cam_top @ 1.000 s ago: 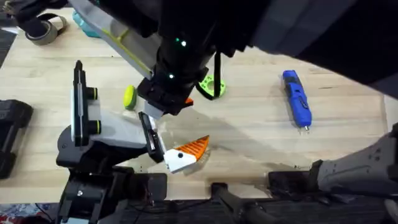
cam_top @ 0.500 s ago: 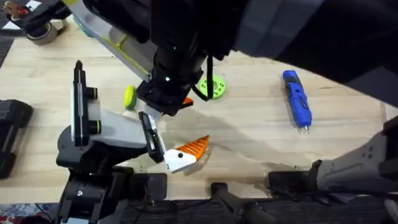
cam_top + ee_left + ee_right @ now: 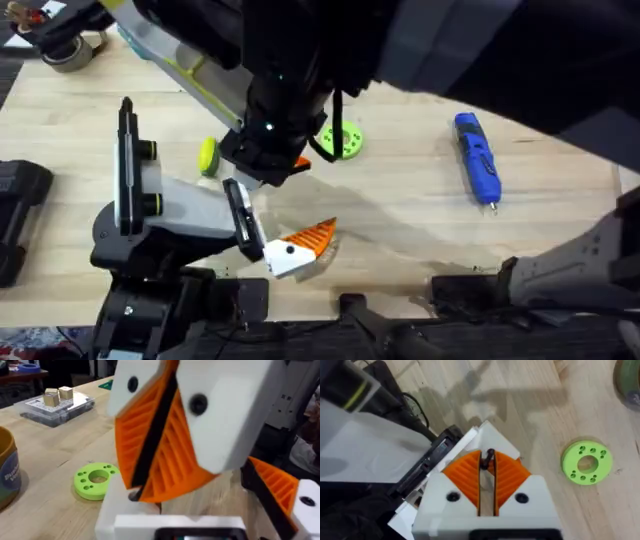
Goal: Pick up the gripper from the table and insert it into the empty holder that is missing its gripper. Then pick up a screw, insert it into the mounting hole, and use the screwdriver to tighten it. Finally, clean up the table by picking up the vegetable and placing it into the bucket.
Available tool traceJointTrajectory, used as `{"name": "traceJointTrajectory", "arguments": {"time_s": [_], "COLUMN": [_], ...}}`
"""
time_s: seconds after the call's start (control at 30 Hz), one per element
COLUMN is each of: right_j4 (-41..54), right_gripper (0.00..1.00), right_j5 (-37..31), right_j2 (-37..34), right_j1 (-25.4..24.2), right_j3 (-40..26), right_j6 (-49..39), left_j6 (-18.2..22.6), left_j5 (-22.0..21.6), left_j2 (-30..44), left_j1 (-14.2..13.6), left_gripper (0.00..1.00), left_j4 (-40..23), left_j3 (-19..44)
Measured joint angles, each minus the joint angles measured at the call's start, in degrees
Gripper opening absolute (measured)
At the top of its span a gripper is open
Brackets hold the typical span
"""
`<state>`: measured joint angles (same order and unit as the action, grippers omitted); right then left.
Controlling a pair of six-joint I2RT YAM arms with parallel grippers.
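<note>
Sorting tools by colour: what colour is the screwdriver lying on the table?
The screwdriver is blue with black bands and a short metal tip, clearest in the overhead view.

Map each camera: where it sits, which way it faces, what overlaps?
Overhead: above the arm bases, looking down and forward at the table; both arms show.
Left wrist: low over the table, facing the right hand side-on.
Right wrist: looking down past its own pads, shut on a screw.
Shared: lime-green disc, all three.

One screwdriver (image 3: pixel 478 158), one vegetable (image 3: pixel 208 155), one green disc (image 3: pixel 343 141).
</note>
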<state>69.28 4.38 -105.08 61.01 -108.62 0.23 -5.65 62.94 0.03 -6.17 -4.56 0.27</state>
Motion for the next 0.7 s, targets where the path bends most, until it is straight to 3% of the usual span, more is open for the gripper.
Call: {"name": "traceJointTrajectory", "arguments": {"time_s": [0.3, 0.43, 0.7], "right_j4": [-0.01, -0.04, -0.68], "right_gripper": [0.143, 0.011, 0.006], "right_j5": [-0.02, -0.13, -0.22], "right_j2": [0.02, 0.02, 0.01], "right_j1": [0.00, -0.04, -0.07], "right_j3": [0.00, 0.00, 0.00], "right_j6": [-0.02, 0.17, 0.16], "left_j6": [0.00, 0.00, 0.00], "left_j5": [0.00, 0.01, -0.18], "left_j2": [0.00, 0.00, 0.00], "left_j1": [-0.01, -0.01, 0.00], "left_gripper": [0.985, 0.985, 0.985], "left_j4": [0.00, -0.02, -0.04], "left_j3": [0.00, 0.00, 0.00]}}
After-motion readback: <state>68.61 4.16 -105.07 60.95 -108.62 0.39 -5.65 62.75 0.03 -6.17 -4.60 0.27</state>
